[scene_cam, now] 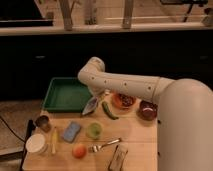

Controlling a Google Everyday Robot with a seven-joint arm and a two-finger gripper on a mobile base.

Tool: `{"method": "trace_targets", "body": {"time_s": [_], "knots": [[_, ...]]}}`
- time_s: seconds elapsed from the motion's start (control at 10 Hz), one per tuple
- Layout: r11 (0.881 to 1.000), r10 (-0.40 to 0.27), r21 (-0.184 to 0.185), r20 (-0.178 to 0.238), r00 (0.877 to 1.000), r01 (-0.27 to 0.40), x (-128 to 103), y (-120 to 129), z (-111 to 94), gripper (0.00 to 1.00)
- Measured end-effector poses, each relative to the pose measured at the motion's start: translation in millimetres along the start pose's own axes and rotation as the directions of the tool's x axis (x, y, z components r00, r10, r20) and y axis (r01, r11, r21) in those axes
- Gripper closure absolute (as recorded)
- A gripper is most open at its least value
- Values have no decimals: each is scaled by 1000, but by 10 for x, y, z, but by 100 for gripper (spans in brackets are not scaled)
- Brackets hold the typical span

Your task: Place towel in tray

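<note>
The green tray (62, 95) lies at the back left of the wooden table (135, 140). My white arm reaches in from the right. My gripper (96, 98) hangs at the tray's front right corner. It is shut on a pale grey-white towel (91, 106), which dangles from it in a crumpled point. The towel's tip hangs just above the table beside the tray's edge. The tray looks bare inside.
On the table there are a green pepper (110, 111), an orange bowl (123, 101), a dark red bowl (147, 110), a dark cup (43, 122), a white cup (36, 143), a blue sponge (71, 131), a green cup (93, 130), an orange fruit (79, 150), a fork (104, 145) and a packet (118, 158).
</note>
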Motion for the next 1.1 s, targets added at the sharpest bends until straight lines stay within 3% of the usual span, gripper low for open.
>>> {"method": "trace_targets", "body": {"time_s": [1.1], "knots": [[998,-64,27,14,998,63,-14,-434,-70,98]]}}
